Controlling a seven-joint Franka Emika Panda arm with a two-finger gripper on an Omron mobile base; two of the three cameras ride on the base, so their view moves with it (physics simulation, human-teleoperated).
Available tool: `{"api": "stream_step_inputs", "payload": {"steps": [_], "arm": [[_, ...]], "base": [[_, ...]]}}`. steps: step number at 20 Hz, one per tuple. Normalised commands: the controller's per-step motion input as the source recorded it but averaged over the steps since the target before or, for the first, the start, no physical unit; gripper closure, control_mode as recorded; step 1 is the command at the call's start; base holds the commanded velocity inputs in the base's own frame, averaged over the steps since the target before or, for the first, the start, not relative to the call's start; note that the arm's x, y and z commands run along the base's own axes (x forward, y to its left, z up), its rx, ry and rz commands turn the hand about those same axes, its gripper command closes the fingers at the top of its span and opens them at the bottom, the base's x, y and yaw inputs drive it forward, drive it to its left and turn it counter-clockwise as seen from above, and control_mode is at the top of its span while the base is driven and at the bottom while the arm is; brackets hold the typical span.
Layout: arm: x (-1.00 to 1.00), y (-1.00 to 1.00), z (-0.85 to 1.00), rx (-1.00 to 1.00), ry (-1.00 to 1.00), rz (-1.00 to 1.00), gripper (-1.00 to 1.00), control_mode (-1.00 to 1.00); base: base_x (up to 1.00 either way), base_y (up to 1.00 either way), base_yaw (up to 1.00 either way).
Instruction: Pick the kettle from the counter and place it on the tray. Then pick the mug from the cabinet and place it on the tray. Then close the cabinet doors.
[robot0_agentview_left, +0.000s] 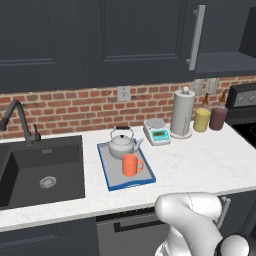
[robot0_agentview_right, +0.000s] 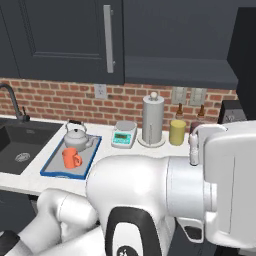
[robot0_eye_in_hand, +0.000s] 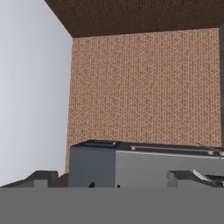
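Holding: tray (robot0_agentview_left: 106, 175) carries kettle (robot0_agentview_left: 121, 145) and mug (robot0_agentview_left: 131, 165), side by side
Tray: on surface (robot0_agentview_left: 200, 160), beside sink (robot0_agentview_left: 30, 175)
End effector: fingertips barely visible, state unclear

Sink (robot0_agentview_left: 30, 170) cut by left edge in left base view. Dark-red canister (robot0_agentview_right: 196, 131) half hidden behind arm in right base view. Scale (robot0_agentview_left: 157, 131) readout too small to read. Gripper (robot0_eye_in_hand: 113, 177) fingertips barely clear the hand view's bottom; opening can't be judged.
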Motion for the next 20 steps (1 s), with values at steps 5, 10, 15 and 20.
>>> {"api": "stream_step_inputs", "payload": {"steps": [5, 10, 15, 20], "arm": [[-0.02, -0.08, 0.11, -0.01, 0.20, 0.05, -1.00, -1.00], [-0.01, 0.00, 0.10, 0.06, 0.15, 0.09, -1.00, -1.00], [-0.06, 0.00, 0.03, 0.33, 0.03, 0.11, -1.00, -1.00], [-0.01, -0.01, 0.11, 0.38, -0.02, 0.10, -1.00, -1.00]], "base": [[0.00, 0.00, 0.00], [0.00, 0.00, 0.00], [0.00, 0.00, 0.00], [0.00, 0.00, 0.00]]}}
